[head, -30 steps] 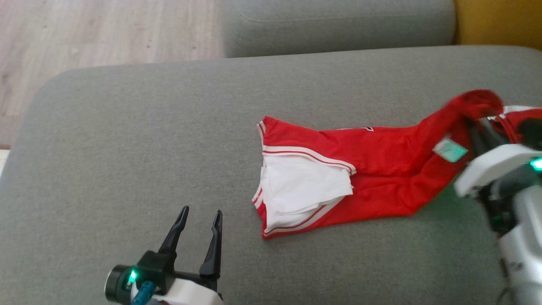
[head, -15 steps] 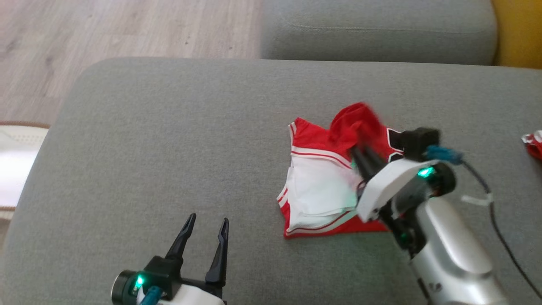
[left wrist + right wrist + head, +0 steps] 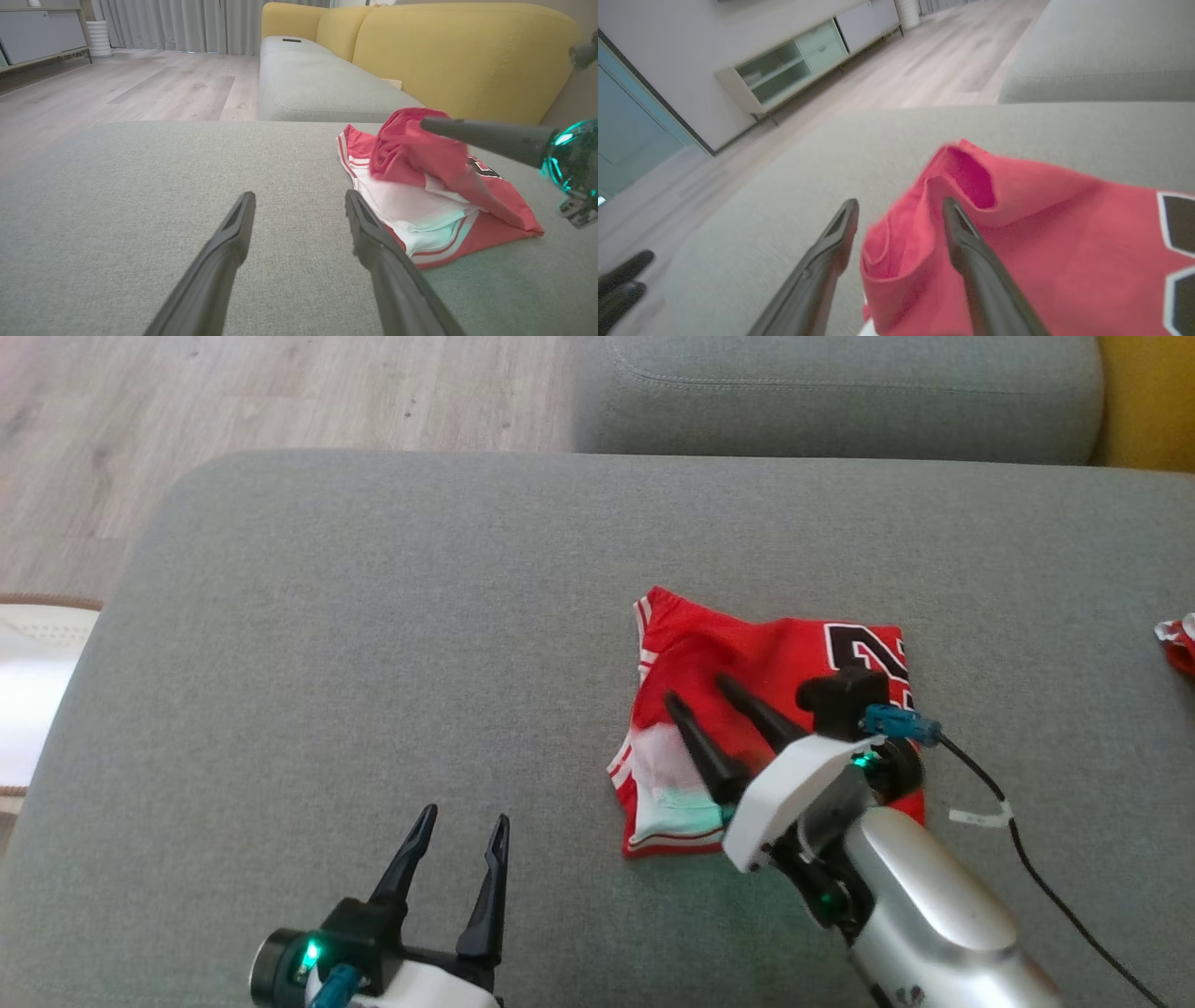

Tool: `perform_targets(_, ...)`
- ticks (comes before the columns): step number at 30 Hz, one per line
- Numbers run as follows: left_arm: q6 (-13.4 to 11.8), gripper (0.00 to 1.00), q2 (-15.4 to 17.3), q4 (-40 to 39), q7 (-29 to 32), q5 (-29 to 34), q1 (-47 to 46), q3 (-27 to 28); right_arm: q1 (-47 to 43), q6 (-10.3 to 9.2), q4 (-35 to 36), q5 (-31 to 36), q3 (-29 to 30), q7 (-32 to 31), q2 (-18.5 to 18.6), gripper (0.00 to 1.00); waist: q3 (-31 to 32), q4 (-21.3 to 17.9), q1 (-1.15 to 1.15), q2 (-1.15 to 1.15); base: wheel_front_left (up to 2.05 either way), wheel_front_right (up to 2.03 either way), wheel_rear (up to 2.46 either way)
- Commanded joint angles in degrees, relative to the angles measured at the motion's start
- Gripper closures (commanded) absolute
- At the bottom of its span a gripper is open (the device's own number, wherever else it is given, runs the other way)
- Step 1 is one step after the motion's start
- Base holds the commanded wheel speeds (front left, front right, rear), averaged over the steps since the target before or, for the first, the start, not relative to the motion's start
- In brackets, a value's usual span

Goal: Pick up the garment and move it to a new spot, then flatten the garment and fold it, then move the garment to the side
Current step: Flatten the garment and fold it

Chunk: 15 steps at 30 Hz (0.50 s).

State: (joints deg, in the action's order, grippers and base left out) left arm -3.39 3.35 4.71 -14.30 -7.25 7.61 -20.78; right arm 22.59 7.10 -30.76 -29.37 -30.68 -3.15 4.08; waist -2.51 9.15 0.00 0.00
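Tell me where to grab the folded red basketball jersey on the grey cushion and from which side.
Grip the red jersey at its striped left edge, where the layers lie stacked, so one pinch likely takes them all. Come in low from the robot's left, where the open left gripper faces it. The puffed top fold would probably unfold if lifted.

The jersey point(image 3: 747, 653) is thin, soft red cloth with a matt face; its white inner side looks duller, and the black numerals at its 2 o'clock corner are smooth and flat, like print. Under it, the grey sofa cushion point(image 3: 373, 644) is coarse, matt woven fabric. At 11 o'clock the floor point(image 3: 233, 392) is pale wood-grain board with a satin finish. The right gripper point(image 3: 695, 687) has matt black plastic jaws, a glossy white plastic shell and a smooth silver forearm point(image 3: 934, 924). The yellow backrest point(image 3: 467, 56) is fine-textured cloth.
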Motion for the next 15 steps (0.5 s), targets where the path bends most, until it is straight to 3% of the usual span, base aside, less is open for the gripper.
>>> perform_targets(1, -0.45, 0.0, -0.47, -1.96, -0.7, -0.28, -2.78, 1.59, 2.63, 0.39, 3.98, -3.01, -2.44, 3.43, -1.16, 0.0, -0.08, -0.42, 0.0, 0.0, 0.0, 0.0, 0.0)
perform_targets(6, -0.69, 0.0, -0.47, -2.22, -0.7, -0.37, -2.62, 1.87, 0.52, 0.39, 7.76, -6.39, -2.61, 9.95, 3.27, 0.0, -0.2, -1.29, 0.0, 0.0, 0.0, 0.0, 0.0)
perform_targets(15, -1.22, 0.0, -0.47, -2.74, -0.7, -0.51, -2.24, 2.72, -7.24, 0.39, 9.13, -0.31, 5.67, 16.44, 13.28, 0.0, 0.31, -3.13, 0.0, 0.0, 0.0, 0.0, 0.0)
